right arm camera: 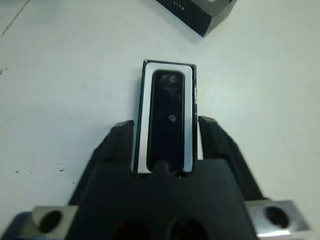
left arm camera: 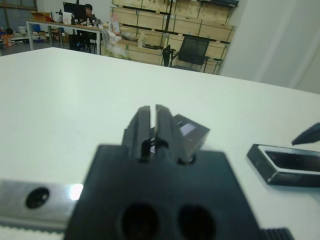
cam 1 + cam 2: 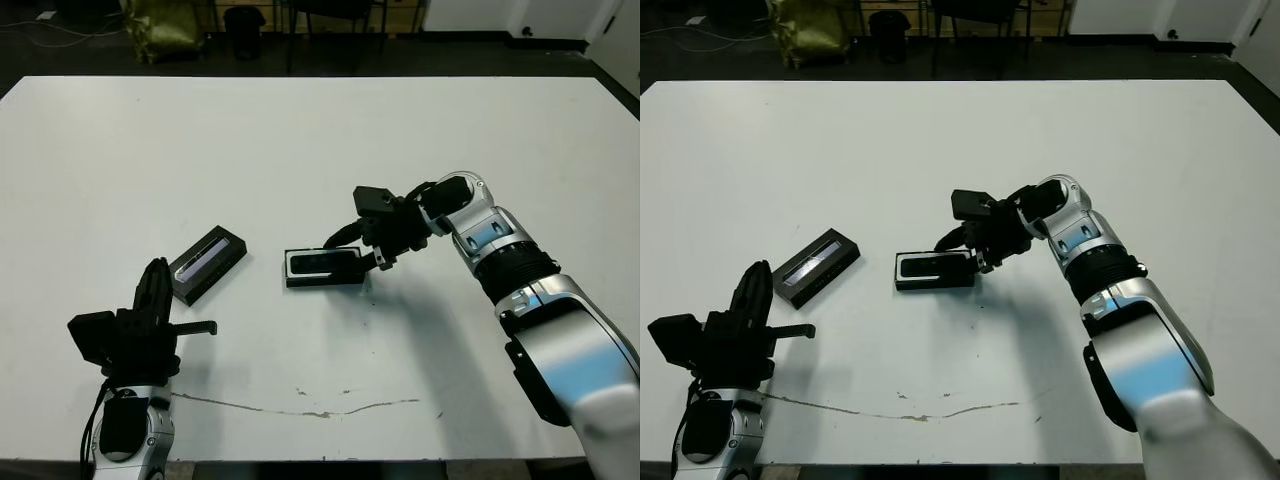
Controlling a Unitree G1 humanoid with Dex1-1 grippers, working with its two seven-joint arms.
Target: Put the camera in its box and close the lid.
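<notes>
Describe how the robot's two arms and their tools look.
Both arms have glossy silver-grey shells with black joints and dark cabling. The right arm has a ribbed black wrist band. The left tool and right tool are matte black, each with two black fingers on a blocky black body.

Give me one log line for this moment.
camera: in box | lid: off, left of box | right gripper: open, straddling box | left gripper: shut, idle

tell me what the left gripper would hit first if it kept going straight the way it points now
Possibly the lid, if anything: in the left wrist view it lies just beyond the left gripper, whose fingers are shut. Depth is unclear, so it might pass above it.
</notes>
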